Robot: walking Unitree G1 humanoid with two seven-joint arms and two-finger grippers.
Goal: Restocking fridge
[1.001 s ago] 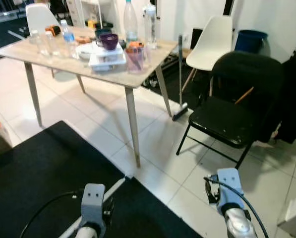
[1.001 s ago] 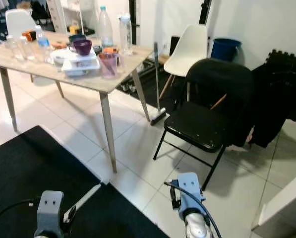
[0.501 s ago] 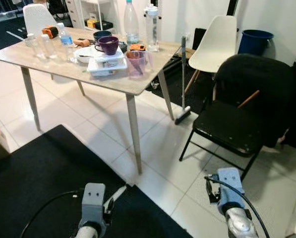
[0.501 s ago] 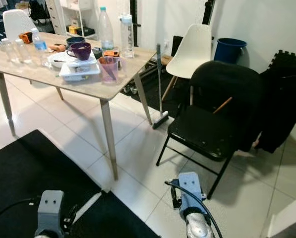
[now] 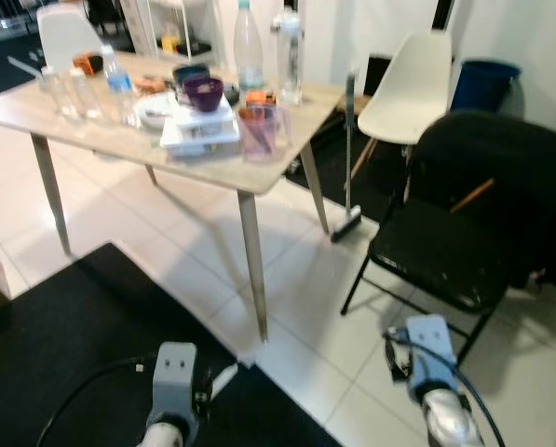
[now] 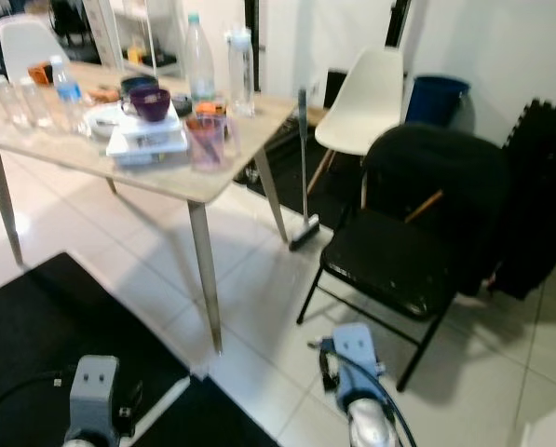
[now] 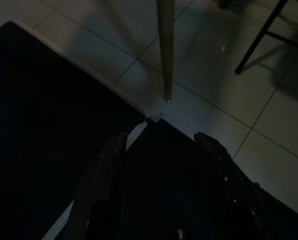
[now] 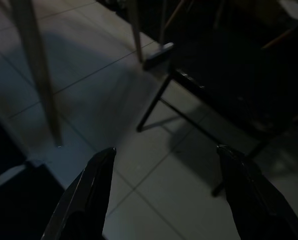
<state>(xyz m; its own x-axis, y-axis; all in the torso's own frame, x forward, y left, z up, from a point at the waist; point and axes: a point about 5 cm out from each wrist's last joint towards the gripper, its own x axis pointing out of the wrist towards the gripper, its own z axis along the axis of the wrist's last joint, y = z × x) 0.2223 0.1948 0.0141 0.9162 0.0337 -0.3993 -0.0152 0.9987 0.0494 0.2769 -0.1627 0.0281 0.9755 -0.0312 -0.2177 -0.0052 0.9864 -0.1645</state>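
Both arms hang low and idle at the bottom of the head camera's picture, which is slightly blurred. The left gripper (image 7: 161,145) points down over the corner of a black floor mat (image 5: 63,345) where it meets white floor tiles (image 5: 184,233); its two black fingers (image 7: 109,160) are spread apart with nothing between them. The right gripper (image 8: 163,157) hangs over bare white tile, its fingers (image 8: 96,170) likewise released and wide apart, holding nothing.

Ahead of the left gripper, and well above it, stands a pale wooden table with slanted legs (image 5: 259,172); one leg comes down to the tile just beyond the left fingertips. On the tabletop are a purple cup (image 5: 204,91) resting on a white rectangular container (image 5: 200,130), a translucent pink cup (image 5: 257,128) near the table corner, a tall clear plastic bottle with a green cap (image 5: 248,42), a second clear bottle (image 5: 289,51) and a small water bottle with a blue label (image 5: 119,79).

Ahead of the right gripper is a black folding chair (image 5: 464,233). Beyond it are a white moulded chair (image 5: 410,84) and a dark blue bin (image 5: 483,82). A long-handled broom (image 5: 348,149) stands between the table and the black chair. No fridge can be made out.
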